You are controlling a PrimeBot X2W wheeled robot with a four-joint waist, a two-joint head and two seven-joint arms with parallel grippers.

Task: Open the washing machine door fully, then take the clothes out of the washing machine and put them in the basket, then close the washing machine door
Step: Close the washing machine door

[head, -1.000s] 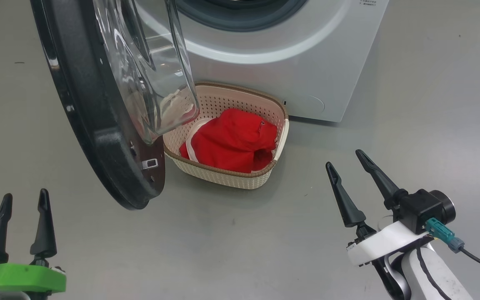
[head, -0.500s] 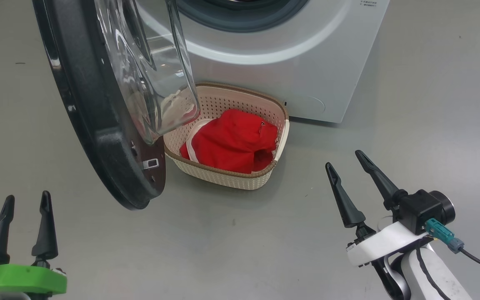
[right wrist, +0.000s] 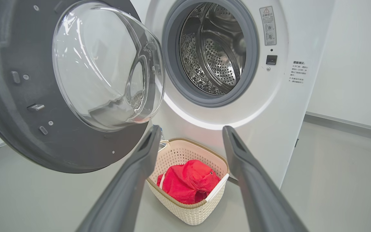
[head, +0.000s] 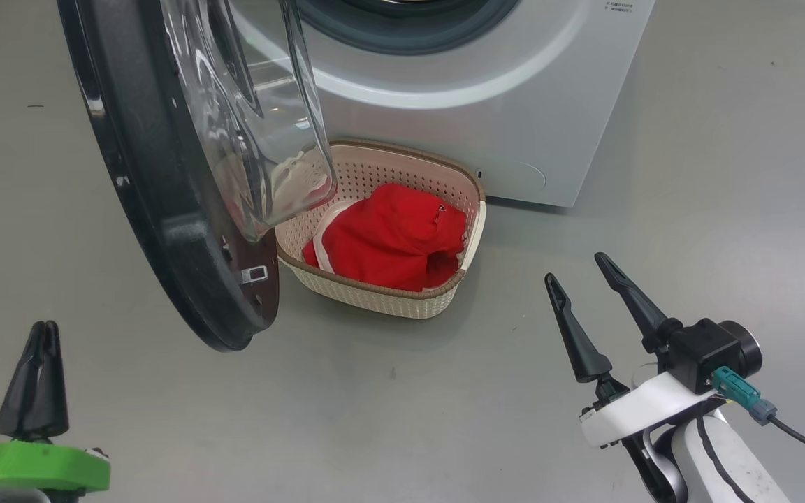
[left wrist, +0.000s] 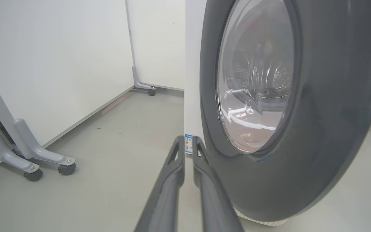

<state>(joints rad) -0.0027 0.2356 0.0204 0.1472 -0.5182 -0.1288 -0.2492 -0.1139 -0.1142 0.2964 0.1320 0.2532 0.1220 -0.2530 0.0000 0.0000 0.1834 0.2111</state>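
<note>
Since the bright red fabric garment with white trim lies bundled inside the cream perforated plastic basket with the brown woven-look rim, and the perforated steel drum looks empty, the step in hand is judged to be closing the large round door with the glossy black rim and bulging glass bowl. The basket stands on the grey floor just in front of the big white front-loading washing machine. The door is swung wide, its bowl overhanging the basket's left corner in the head view.

Left gripper: low, on the door's outer side, jaws clenched nearly together on nothing. The left wrist view looks along them at the outer face close by.

Right gripper: well apart from the basket, jaws released and spread, empty.

Recommendations:
- Use the clenched left jaws as a blunt pusher.
- Make contact on the black rim, towards the edge far from the hinge, never on the glass.
- Follow the door's arc with a steady push until the latch seats.
- Whether the bowl clears the basket rim cannot be told, so watch that corner.
- Keep the right arm outside the sweep.
</note>
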